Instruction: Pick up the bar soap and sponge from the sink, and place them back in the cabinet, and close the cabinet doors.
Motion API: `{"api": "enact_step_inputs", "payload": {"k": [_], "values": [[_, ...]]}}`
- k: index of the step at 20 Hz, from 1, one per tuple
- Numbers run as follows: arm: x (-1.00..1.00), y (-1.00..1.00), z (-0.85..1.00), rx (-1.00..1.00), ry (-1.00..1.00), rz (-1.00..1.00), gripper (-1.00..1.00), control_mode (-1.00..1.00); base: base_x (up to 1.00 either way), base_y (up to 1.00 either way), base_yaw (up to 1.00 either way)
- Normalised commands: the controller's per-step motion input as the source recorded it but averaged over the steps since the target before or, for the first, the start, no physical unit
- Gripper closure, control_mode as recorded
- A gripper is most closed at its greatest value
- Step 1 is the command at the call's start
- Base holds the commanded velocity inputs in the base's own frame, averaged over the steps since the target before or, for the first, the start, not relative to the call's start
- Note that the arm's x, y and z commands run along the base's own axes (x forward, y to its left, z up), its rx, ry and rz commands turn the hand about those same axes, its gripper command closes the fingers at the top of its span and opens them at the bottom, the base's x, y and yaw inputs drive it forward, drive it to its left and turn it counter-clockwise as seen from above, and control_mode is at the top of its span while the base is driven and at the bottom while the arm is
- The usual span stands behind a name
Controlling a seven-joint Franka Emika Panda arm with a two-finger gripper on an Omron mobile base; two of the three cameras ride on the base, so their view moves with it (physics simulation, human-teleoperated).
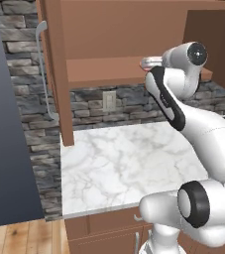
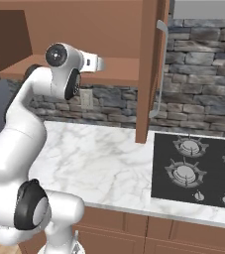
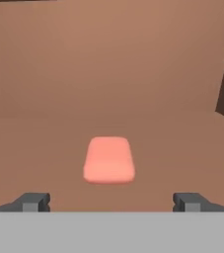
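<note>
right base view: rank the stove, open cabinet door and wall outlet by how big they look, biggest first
1. Stove, the widest area, though cut off at the right edge.
2. Cabinet door, seen edge-on as a tall narrow strip; it is unsure against the stove, since foreshortening hides its face.
3. Outlet, clearly smallest.

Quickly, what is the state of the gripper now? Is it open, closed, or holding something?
Gripper: open, holding nothing; the bar soap lies free on the cabinet shelf ahead of the fingertips.
</note>
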Motion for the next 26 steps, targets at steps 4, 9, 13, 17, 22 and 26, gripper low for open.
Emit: {"api": "enact_step_inputs", "payload": {"k": [4, 9, 13, 17, 22, 26], "values": [[-1.00, 0.00, 0.00, 0.00, 0.00, 0.00, -1.00, -1.00, 0.00, 0.00, 0.00], [-1.00, 0.00, 0.00, 0.00, 0.03, 0.00, -1.00, -1.00, 0.00, 0.00, 0.00], [-0.86, 0.01, 0.02, 0.00, 0.17, -0.01, -1.00, -1.00, 0.00, 0.00, 0.00], [-0.74, 0.03, 0.06, 0.00, 0.23, -0.03, -1.00, -1.00, 0.00, 0.00, 0.00], [-0.62, 0.02, 0.04, 0.00, 0.21, -0.02, -1.00, -1.00, 0.00, 0.00, 0.00], [-0.69, 0.00, 0.00, 0.00, 0.23, 0.00, -1.00, -1.00, 0.00, 0.00, 0.00]]}}
